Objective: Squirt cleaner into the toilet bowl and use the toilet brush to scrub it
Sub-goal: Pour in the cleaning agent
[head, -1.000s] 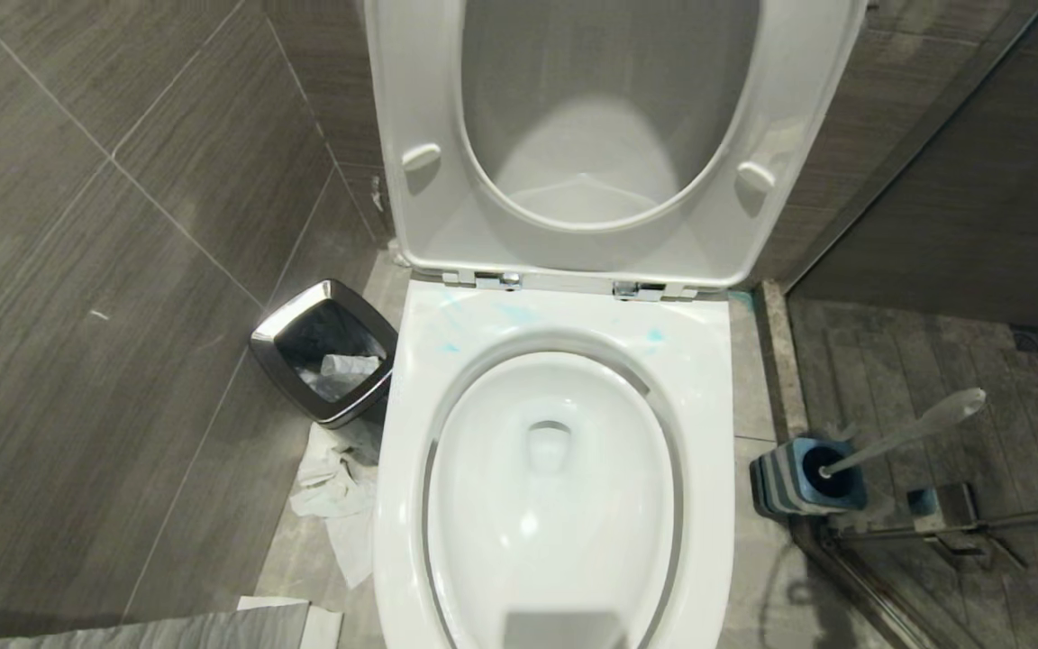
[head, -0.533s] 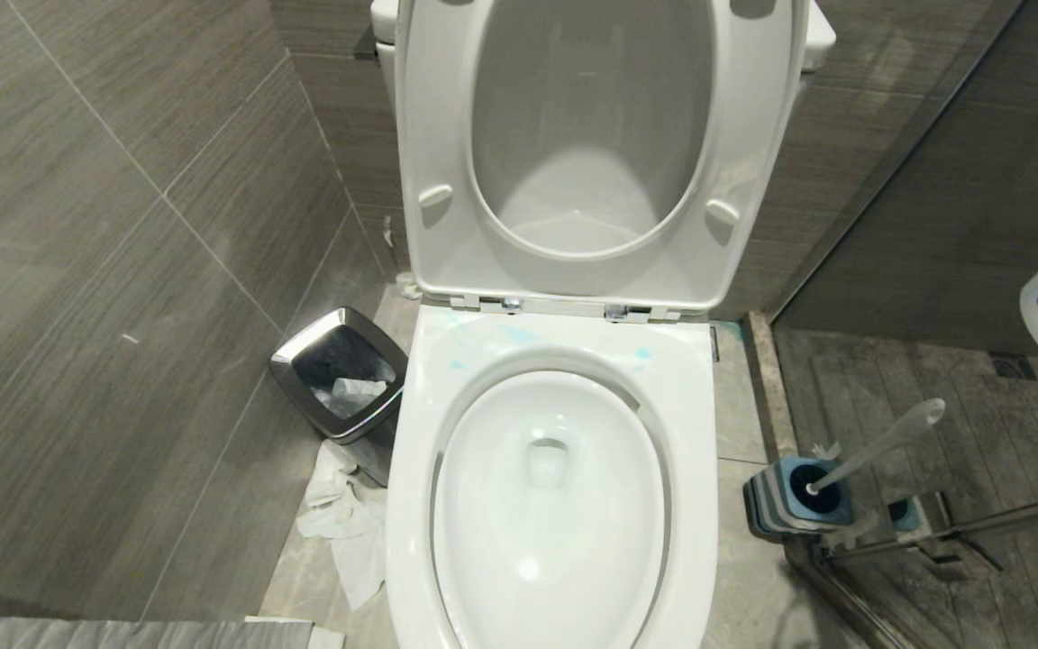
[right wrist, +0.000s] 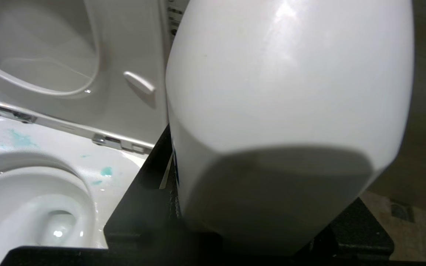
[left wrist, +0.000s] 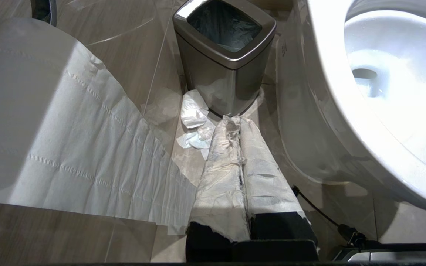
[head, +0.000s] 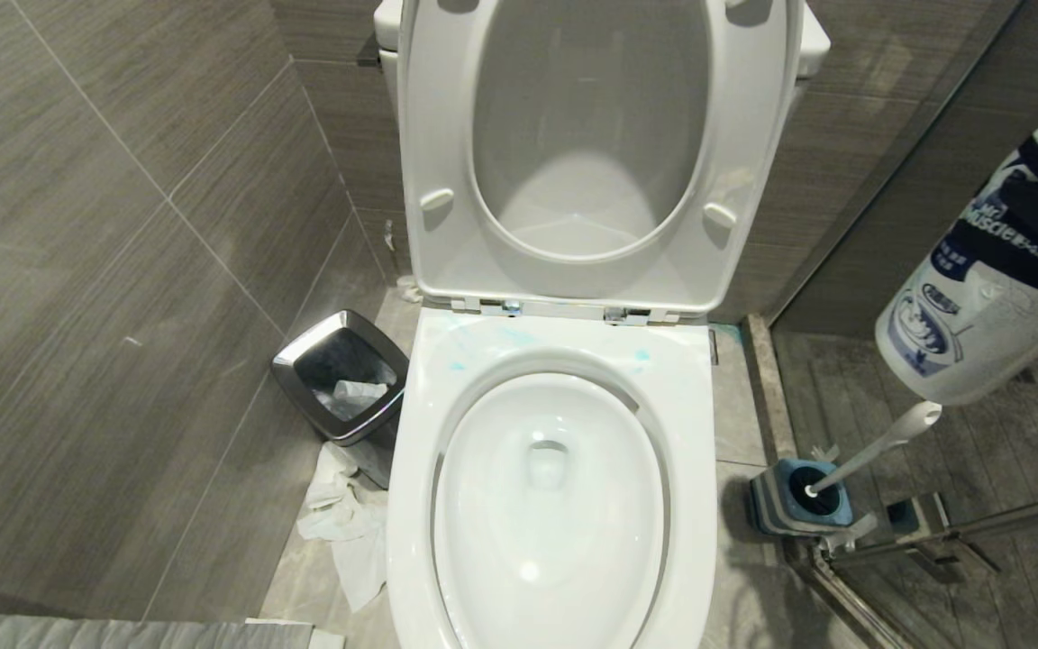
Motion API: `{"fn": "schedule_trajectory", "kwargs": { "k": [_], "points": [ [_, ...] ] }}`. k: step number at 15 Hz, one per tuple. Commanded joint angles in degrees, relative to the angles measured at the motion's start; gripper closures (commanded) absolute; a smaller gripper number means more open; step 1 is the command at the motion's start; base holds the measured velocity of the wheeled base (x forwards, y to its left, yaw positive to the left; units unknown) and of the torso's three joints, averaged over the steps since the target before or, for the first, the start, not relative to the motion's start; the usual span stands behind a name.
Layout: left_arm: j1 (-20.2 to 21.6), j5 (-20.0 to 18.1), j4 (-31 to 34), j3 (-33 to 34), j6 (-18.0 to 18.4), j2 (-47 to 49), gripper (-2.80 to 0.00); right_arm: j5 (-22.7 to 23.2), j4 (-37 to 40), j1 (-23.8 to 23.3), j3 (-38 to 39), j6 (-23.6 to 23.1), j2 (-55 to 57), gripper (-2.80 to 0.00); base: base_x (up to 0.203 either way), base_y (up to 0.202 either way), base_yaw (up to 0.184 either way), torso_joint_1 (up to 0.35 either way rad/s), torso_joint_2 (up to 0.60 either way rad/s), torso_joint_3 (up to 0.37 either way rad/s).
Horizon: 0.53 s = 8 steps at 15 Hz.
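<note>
On your far left, the left claw [left wrist: 235, 125] hangs low beside the bin [head: 341, 377], its paper-wrapped fingers [left wrist: 222, 173] pressed together on nothing, with crumpled tissue [head: 343, 523] on the floor just below. You can leave that arm parked there.

In the middle stands the toilet bowl [head: 546, 505], seat and lid raised, with pale blue smears of cleaner [head: 519, 338] only on the back rim near the hinges. The basin itself looks unsquirted.

To the right, the right claw [right wrist: 257, 221] is clamped on the body of the cleaner bottle [head: 987, 288], which is tilted, high and well off to the right of the bowl. Its nozzle end is out of view. To do this step well, bring the bottle over the basin first, angle the nozzle under the rim and only then squeeze, so that the liquid does not land on the rim or the floor.

Lower right, the toilet brush [head: 879, 442] leans in its holder [head: 798, 505] on the floor, untouched.

Counted: one bowl, one bottle, one brush, one holder, one bin, two claws.
</note>
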Motion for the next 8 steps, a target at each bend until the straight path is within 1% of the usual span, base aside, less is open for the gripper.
{"fn": "schedule_trajectory", "kwargs": {
  "k": [1, 3, 5, 6, 7, 8],
  "points": [
    [0.0, 0.0, 0.0, 0.1, 0.1, 0.0, 0.00, -6.5, -2.3, 8.9, -0.5, -0.2, 6.6, 0.00, 0.000, 0.000, 0.000, 0.000, 0.00, 0.000],
    [0.0, 0.0, 0.0, 0.1, 0.1, 0.0, 0.00, -11.5, -2.8, 15.9, -3.1, -0.2, 10.9, 0.00, 0.000, 0.000, 0.000, 0.000, 0.00, 0.000],
    [0.0, 0.0, 0.0, 0.1, 0.1, 0.0, 0.00, -16.4, -2.9, 21.1, -7.8, -0.8, 15.9, 0.00, 0.000, 0.000, 0.000, 0.000, 0.00, 0.000],
    [0.0, 0.0, 0.0, 0.1, 0.1, 0.0, 0.00, -18.7, -2.9, 23.1, -9.8, -2.0, 18.1, 0.00, 0.000, 0.000, 0.000, 0.000, 0.00, 0.000],
    [0.0, 0.0, 0.0, 0.1, 0.1, 0.0, 0.00, -19.8, -2.8, 24.0, -10.8, -4.3, 19.5, 0.00, 0.000, 0.000, 0.000, 0.000, 0.00, 0.000],
    [0.0, 0.0, 0.0, 0.1, 0.1, 0.0, 0.00, -20.2, -2.8, 24.3, -11.2, -8.1, 20.2, 0.00, 0.000, 0.000, 0.000, 0.000, 0.00, 0.000]
  ]
}}
